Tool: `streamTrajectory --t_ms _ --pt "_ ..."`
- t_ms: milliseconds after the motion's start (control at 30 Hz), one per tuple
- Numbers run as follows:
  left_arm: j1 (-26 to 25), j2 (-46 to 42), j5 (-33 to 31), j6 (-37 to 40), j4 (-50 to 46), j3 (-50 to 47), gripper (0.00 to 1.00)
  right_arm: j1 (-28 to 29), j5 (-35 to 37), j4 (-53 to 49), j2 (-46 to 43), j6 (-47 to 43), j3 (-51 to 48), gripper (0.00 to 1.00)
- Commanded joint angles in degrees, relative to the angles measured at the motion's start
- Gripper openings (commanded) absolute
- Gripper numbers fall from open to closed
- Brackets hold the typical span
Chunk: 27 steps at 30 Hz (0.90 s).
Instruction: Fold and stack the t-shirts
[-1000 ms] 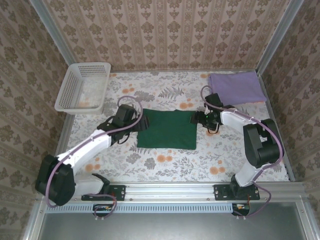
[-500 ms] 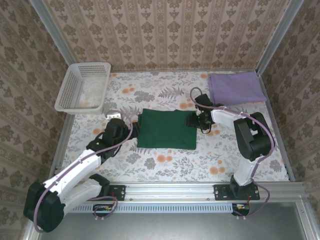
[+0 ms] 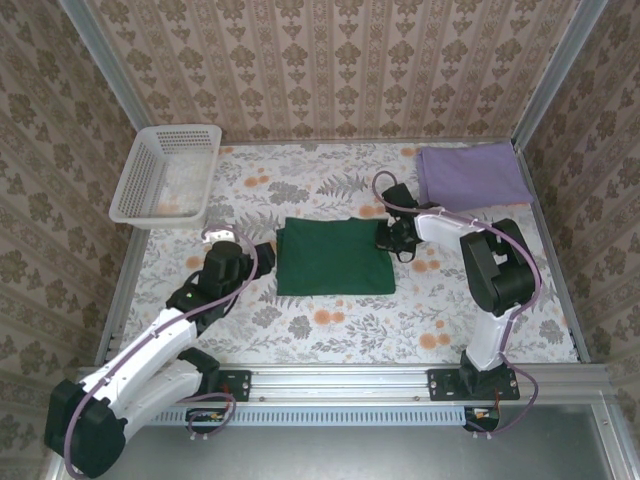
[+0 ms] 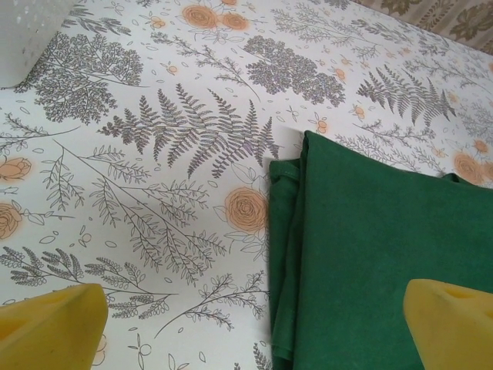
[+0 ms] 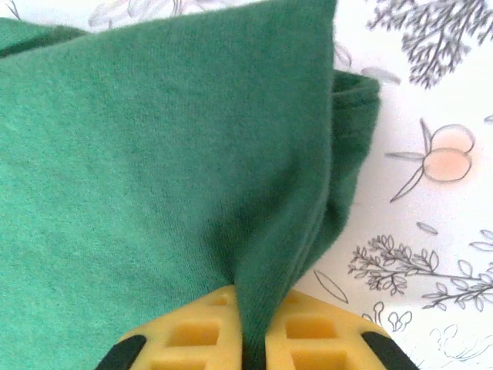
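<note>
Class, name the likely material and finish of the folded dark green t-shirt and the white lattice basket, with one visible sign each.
The folded dark green t-shirt: soft matte knit cloth, probably cotton; fuzzy surface, limp creases. The white lattice basket: likely smooth moulded plastic; thin regular openwork walls.

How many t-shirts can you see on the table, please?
2: the green t-shirt lies folded in the middle; the purple t-shirt lies folded in the far right corner.

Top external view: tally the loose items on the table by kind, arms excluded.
green t-shirt: 1
lilac t-shirt: 1
white lattice basket: 1
Total: 3
</note>
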Motion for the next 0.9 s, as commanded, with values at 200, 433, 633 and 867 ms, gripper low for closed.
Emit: streamTrajectory --t_ms 200,433,633,867 --pt "0.9 -0.9 1.1 -2.2 1.3 -1.2 1.00 -1.0 13.3 -7.2 5.0 -10.9 15.8 0.00" --pt "2.1 -0.9 1.6 -2.8 1.8 -1.8 1.00 -3.5 19.9 -13.8 6.6 -16.3 27.0 0.00" --pt "2.6 -0.9 2.6 -3.3 2.1 -2.0 1.00 -4.4 27.1 -18.1 6.7 -20.7 33.8 0.00" --pt "2.7 -0.9 3.6 -4.0 1.9 -1.8 1.00 -5.7 32.2 -20.8 7.5 -24.1 39.8 0.00"
